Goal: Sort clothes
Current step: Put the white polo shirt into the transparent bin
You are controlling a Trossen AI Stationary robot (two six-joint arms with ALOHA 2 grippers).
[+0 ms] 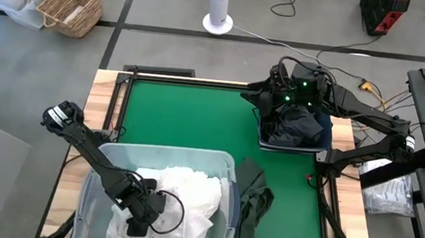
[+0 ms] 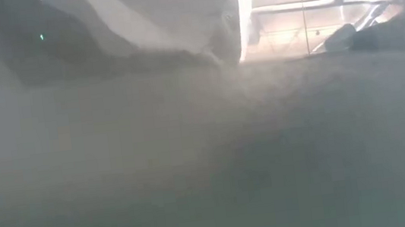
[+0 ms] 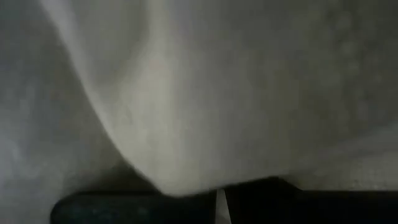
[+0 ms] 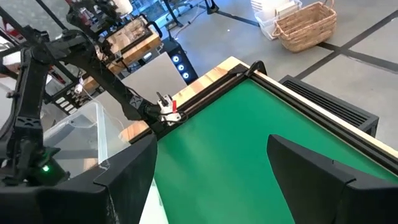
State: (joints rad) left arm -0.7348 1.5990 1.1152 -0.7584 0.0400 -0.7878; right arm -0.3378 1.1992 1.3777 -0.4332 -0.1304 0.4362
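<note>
I've got whites (image 1: 177, 198) in the clear tub (image 1: 227, 167), darks (image 1: 294, 127) in the blue bin (image 1: 261, 139), olive garment (image 1: 253, 197) left on bench (image 1: 189, 117); left claw (image 1: 138, 223) buried, can't tell, right claw (image 4: 208, 180) apart

High cam looks straight down on the whole green table (image 1: 196, 125). Low cam's smothered by something pale right at the lens. Left wrist cam's pressed into white fabric (image 3: 205, 93). Right wrist cam looks across the same table.
</note>
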